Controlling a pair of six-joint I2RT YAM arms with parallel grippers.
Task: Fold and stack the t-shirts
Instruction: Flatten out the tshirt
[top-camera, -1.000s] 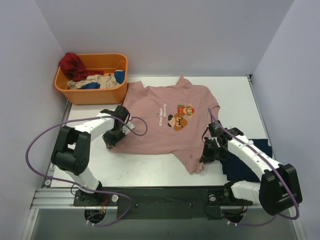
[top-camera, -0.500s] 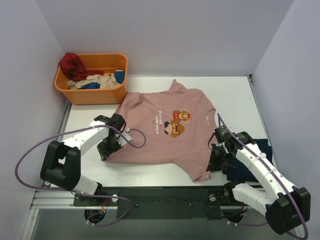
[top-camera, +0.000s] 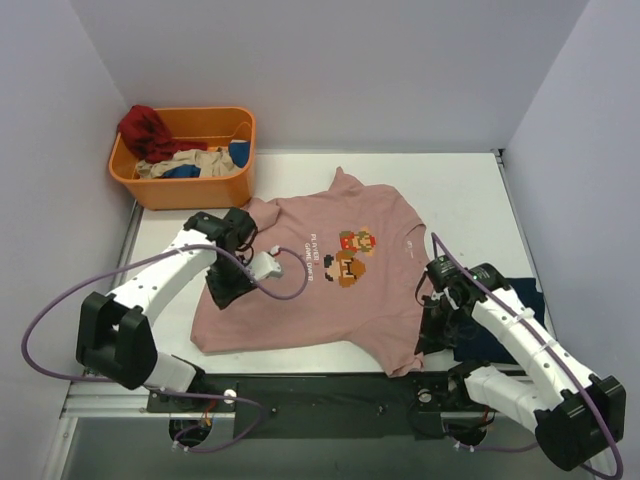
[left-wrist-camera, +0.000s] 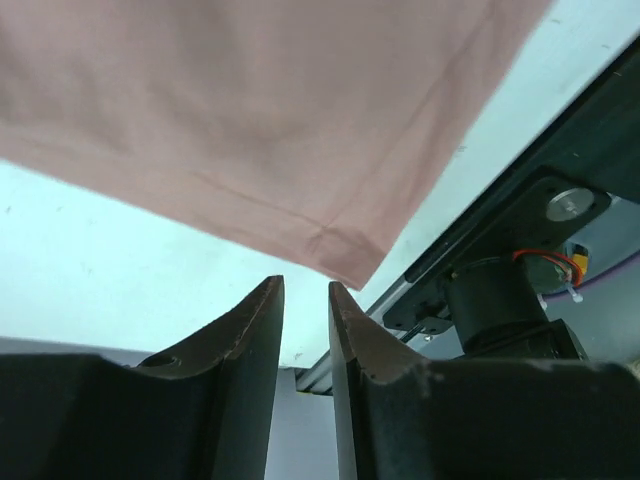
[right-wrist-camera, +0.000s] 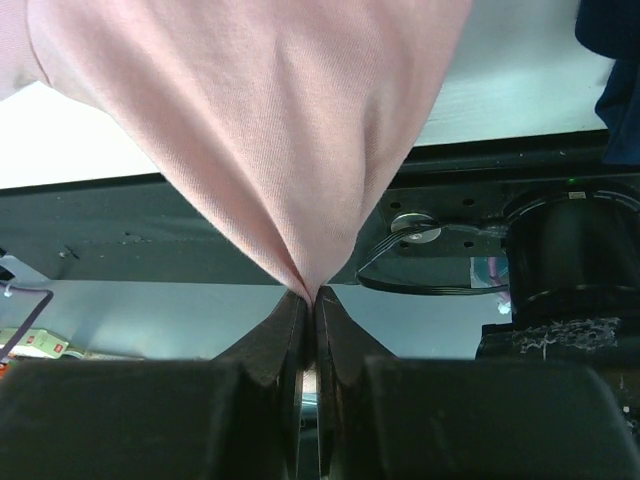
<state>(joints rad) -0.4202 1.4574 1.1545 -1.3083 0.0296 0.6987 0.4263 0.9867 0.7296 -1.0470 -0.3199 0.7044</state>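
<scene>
The dusty-pink t-shirt (top-camera: 330, 300) lies spread flat on the white table (top-camera: 460, 190), print up, with its hem at the left and one side along the near edge. My left gripper (top-camera: 218, 292) hovers over the shirt's left side. In the left wrist view (left-wrist-camera: 306, 285) its jaws stand slightly apart and empty, with the shirt's hem corner (left-wrist-camera: 340, 262) just ahead. My right gripper (top-camera: 430, 335) is shut on a pinch of the pink cloth (right-wrist-camera: 270, 130) at the end of the shirt's near sleeve. The navy t-shirt (top-camera: 525, 292) lies at the right near edge, partly under my right arm.
An orange basket (top-camera: 185, 185) holding several other clothes stands at the far left corner. The black frame rail (top-camera: 320, 390) runs along the table's near edge, right by the shirt's near side. Walls close in the left, far and right sides.
Both arms drew the pink shirt toward the near edge and it now lies flatter. My left gripper has let go of the near hem corner. My right gripper still holds the near sleeve's end.
</scene>
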